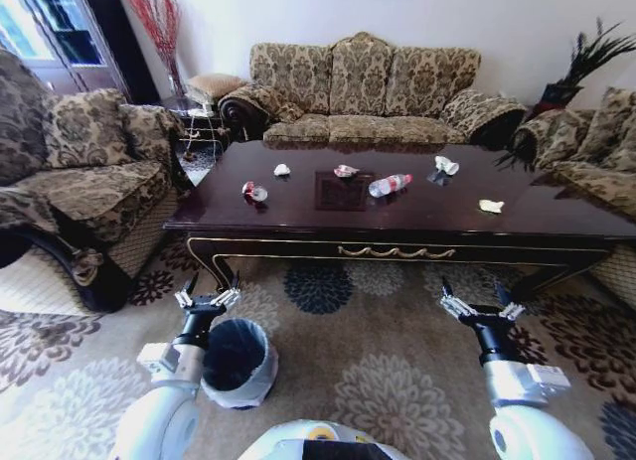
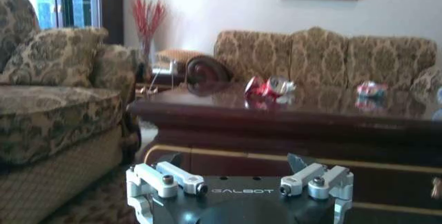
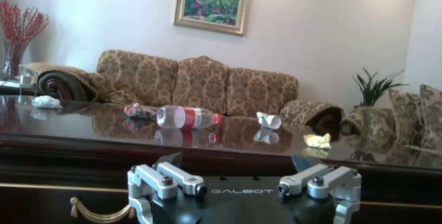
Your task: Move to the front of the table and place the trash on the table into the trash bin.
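Both grippers, the left gripper (image 1: 208,293) and the right gripper (image 1: 481,303), are wide open and empty, so swing the left gripper down to the trash bin's rim.

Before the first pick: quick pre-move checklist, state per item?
1. Robot faces the table front: ok, its long edge runs across the head view.
2. Left pincer free: ok, open, empty, short of the table edge.
3. Right pincer free: ok, open, empty, short of the table edge.
4. Trash bin at hand: ok, on the carpet beside the left arm, clear liner open.
5. Trash located: ok, crushed can, bottle and paper wads all on the tabletop.
6. Within reach from here: cannot tell; the items lie well back from the near edge.
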